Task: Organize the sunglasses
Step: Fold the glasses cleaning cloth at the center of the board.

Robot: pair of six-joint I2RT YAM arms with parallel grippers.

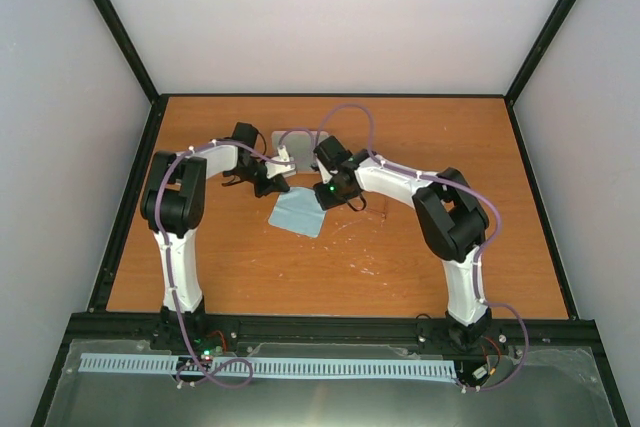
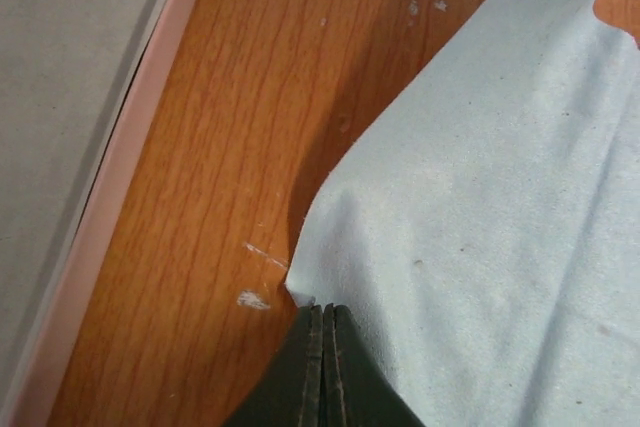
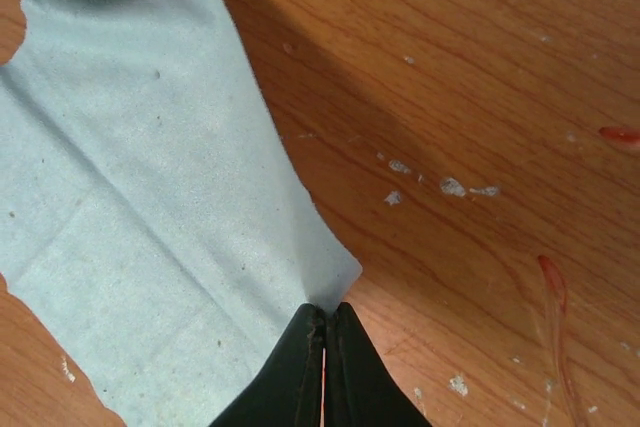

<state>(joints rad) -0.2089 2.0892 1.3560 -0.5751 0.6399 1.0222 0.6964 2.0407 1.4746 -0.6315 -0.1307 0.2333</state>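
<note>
1. The left gripper is clenched on 1 corner of the light blue cloth, its 2 fingers pressed together at the bottom of the left wrist view.
2. The right gripper pinches another corner of the same cloth; the fabric narrows to a point between its fingers.
3. From overhead, both grippers meet at the centre of the wooden table, with the cloth spread just below them.
4. The sunglasses lie on the wood at the right edge of the right wrist view, apart from the cloth. Only thin amber-orange parts show.
5. A pale pink-grey case sits at the upper left of the left wrist view, beside the cloth.
</note>
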